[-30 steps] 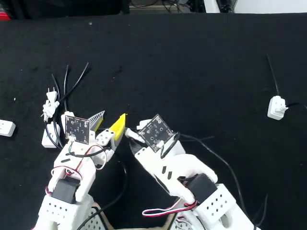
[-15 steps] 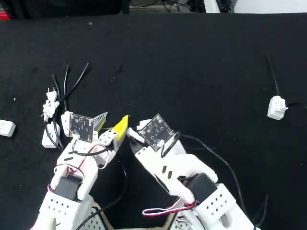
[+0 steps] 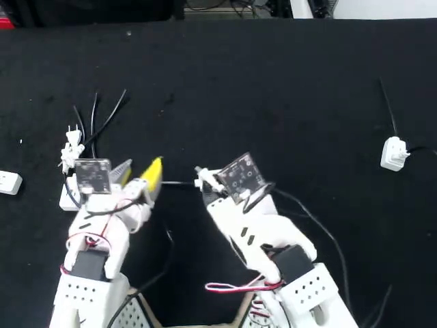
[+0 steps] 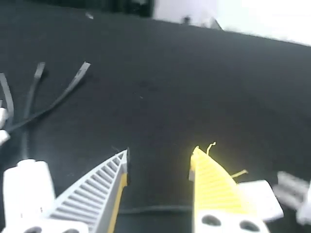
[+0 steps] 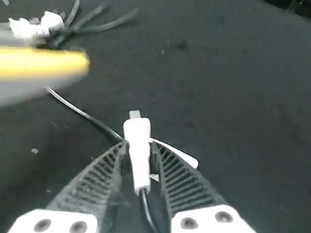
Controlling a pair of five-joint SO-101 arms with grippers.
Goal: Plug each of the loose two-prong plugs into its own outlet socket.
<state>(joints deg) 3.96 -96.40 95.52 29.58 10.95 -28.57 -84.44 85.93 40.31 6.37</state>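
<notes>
My right gripper point(image 5: 139, 148) is shut on a white two-prong plug point(image 5: 137, 145), prongs pointing away from the wrist and its black cord trailing back between the fingers. From above, that plug point(image 3: 203, 179) sits just right of my left gripper point(image 3: 143, 165), which is open with nothing between its grey and yellow fingers point(image 4: 214, 187). A white outlet socket point(image 4: 25, 187) lies beside the grey finger, and shows partly under the left arm point(image 3: 67, 197). A loose white plug point(image 3: 70, 146) with black cords lies further back on the left.
Another white socket point(image 3: 9, 182) sits at the left table edge. A white socket with a plug and cord in it point(image 3: 394, 153) lies far right. Black cords point(image 3: 102, 119) fan out behind the left arm. The black table point(image 3: 273, 89) is bare through the middle and back.
The left arm swung left, away from the right gripper, staying open. The right gripper carried its plug slightly further back and to the right.
</notes>
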